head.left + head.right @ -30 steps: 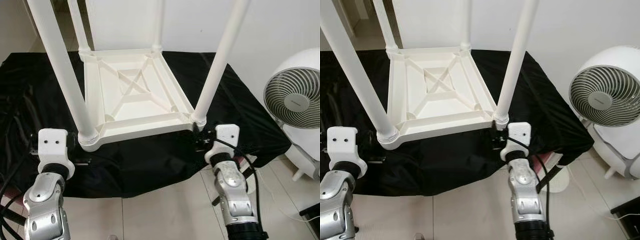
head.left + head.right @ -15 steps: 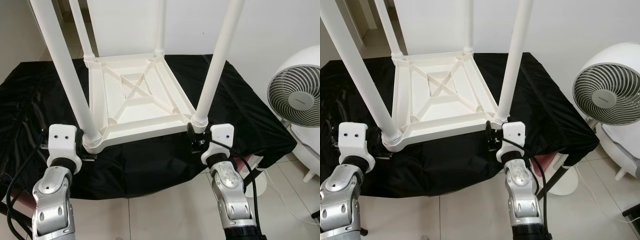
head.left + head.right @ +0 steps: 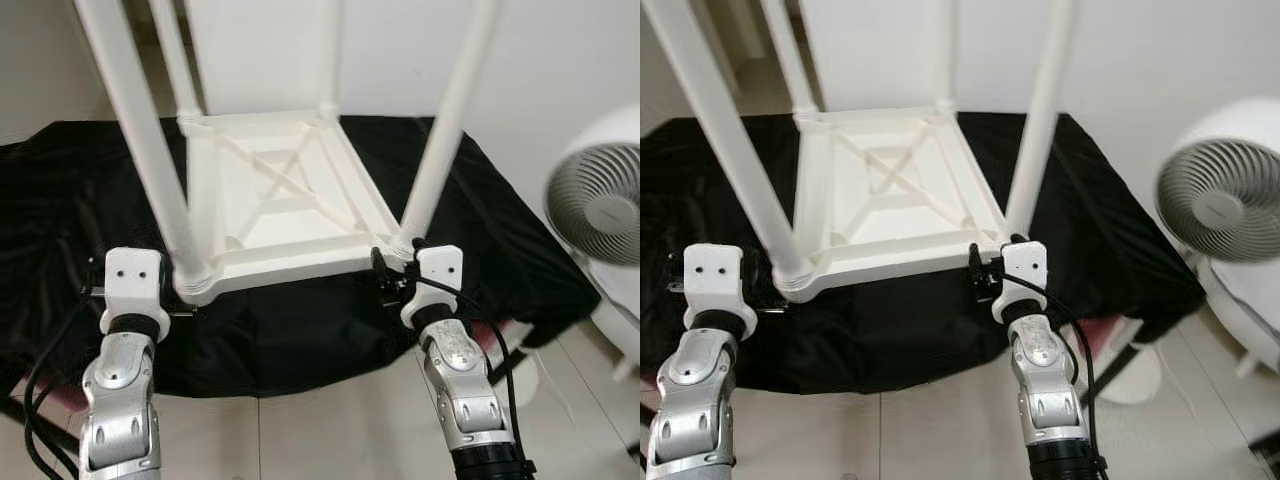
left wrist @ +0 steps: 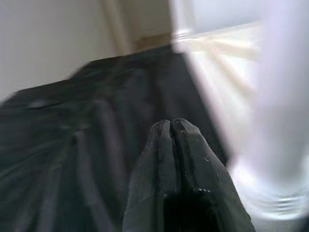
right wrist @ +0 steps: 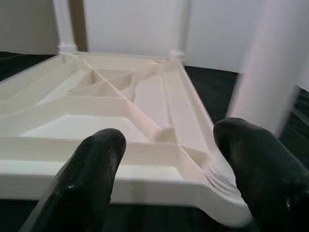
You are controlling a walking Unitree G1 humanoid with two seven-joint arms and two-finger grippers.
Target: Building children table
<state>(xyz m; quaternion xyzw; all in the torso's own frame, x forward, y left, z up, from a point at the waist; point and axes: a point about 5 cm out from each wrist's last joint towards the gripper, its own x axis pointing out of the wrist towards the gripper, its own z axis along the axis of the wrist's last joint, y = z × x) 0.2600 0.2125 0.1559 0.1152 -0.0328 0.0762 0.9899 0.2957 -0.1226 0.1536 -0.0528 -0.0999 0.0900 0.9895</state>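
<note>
A white plastic children's table lies upside down on a black cloth, its legs pointing up. My left gripper is shut with nothing in it, just outside the near-left leg and low at that corner. My right gripper is open and faces the table's near edge beside the base of the near-right leg. Its fingers stand on either side of that corner region without touching it.
A white floor fan stands to the right of the cloth-covered surface. Pale tiled floor lies in front, under my arms. A white wall is behind the table.
The view has shifted and blurred a little. Both grippers have drawn in closer to the table's two near corners, the right one most.
</note>
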